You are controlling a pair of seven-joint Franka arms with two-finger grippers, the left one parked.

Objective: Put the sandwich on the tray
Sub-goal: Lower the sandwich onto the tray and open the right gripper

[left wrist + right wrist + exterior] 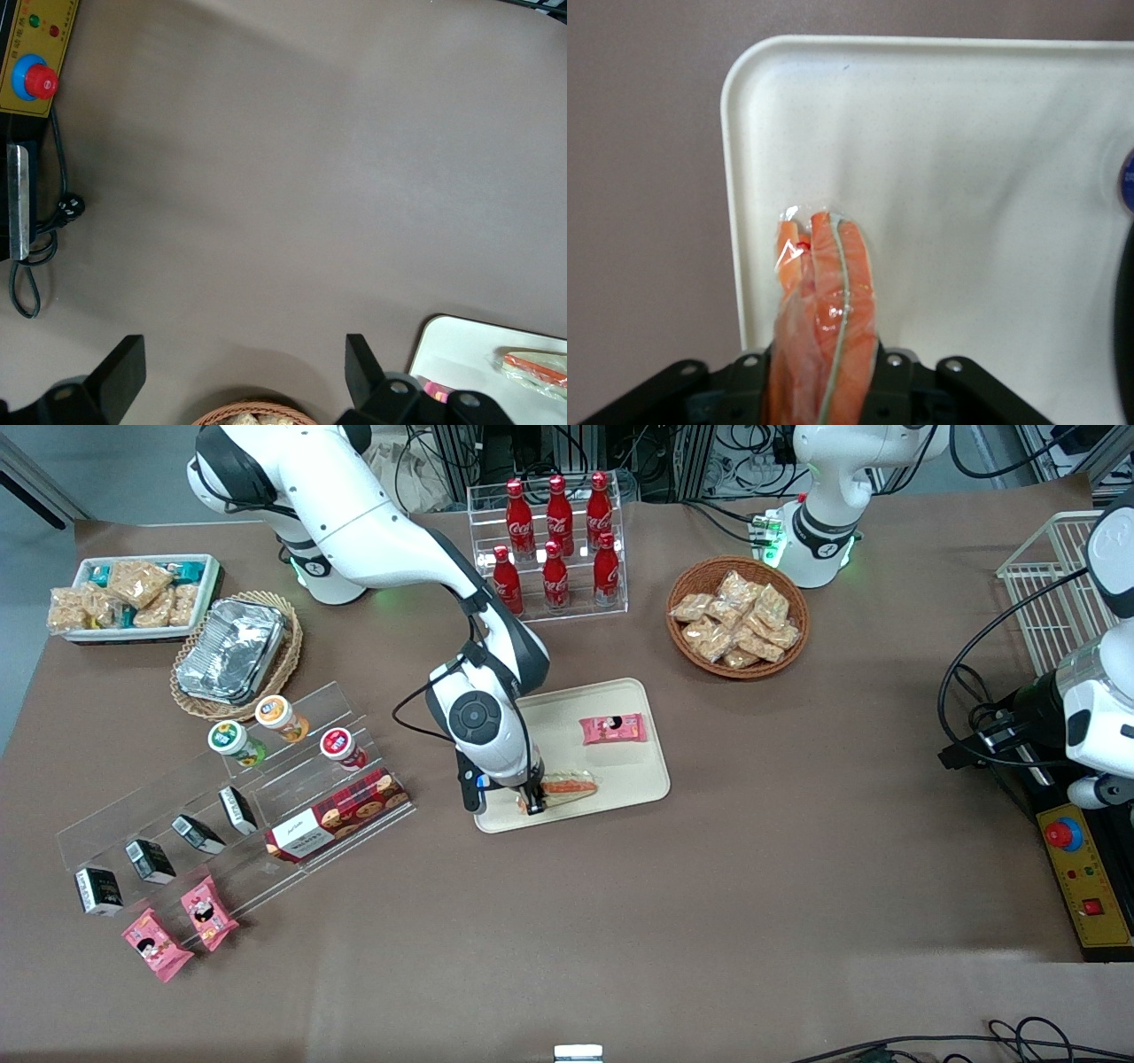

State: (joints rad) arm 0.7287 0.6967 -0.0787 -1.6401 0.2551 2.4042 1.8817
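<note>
The sandwich [574,786], a clear-wrapped wedge with orange filling, lies low over the cream tray [640,779], at the tray corner nearest the front camera on the working arm's side. My right gripper [532,804] stands over that corner and is opening around the sandwich's wide end. In the right wrist view the sandwich [826,292] runs out from between the fingers of the gripper [824,394], its tip close to the tray [974,177] near the rim. I cannot tell whether it touches the tray. The left wrist view shows the tray corner [452,350] and the sandwich [536,367].
A pink snack packet [612,729] lies on the tray, farther from the camera than the sandwich. A cola bottle rack [556,540] and a wicker basket of snacks [737,615] stand farther back. An acrylic shelf of goods [239,779] and a foil container [230,651] lie toward the working arm's end.
</note>
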